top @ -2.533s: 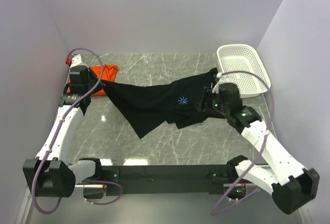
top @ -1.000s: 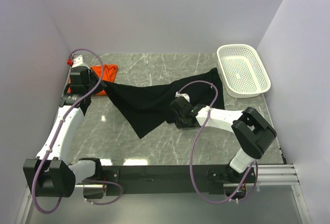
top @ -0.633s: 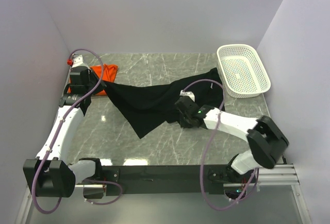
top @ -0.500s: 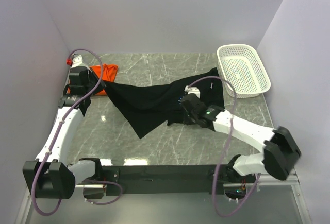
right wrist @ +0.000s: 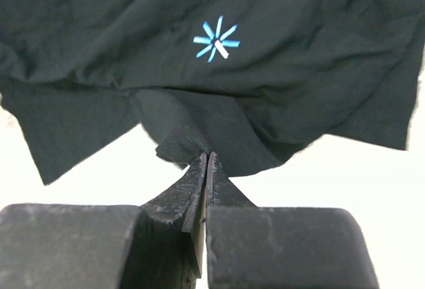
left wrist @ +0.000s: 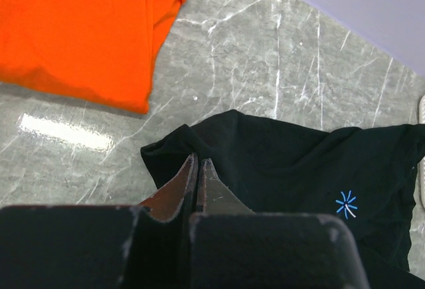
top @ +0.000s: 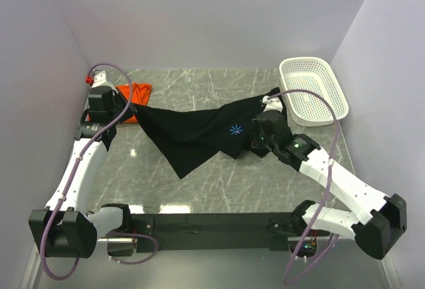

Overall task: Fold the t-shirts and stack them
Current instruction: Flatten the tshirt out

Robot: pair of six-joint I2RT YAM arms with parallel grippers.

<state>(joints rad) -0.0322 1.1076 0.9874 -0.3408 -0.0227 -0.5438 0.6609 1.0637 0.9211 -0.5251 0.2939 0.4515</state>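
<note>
Right claw (right wrist: 206, 157): clenched! Jaws pressed together at the lower centre of the wrist view, nipping a raised fold of the black t-shirt (right wrist: 99, 30).
Left claw (left wrist: 198, 163): clamped too, jaws tight on a corner of the same shirt, low in its own view.
Starburst mark (right wrist: 216, 40): light blue, straight above the right claw's pinch; centre of the top view.
Black t-shirt, top view (top: 192, 133): strung across mid-frame between the two claws, one pointed flap reaching toward the lower centre, its upper right corner just beside the basket (top: 312, 90); whether they touch, can't tell.
Orange t-shirt (top: 136, 92): lying folded flat at the upper left, just behind the left claw, bare marble between it and the black one.
Table (top: 199, 183): grey marble, under both shirts.
</note>
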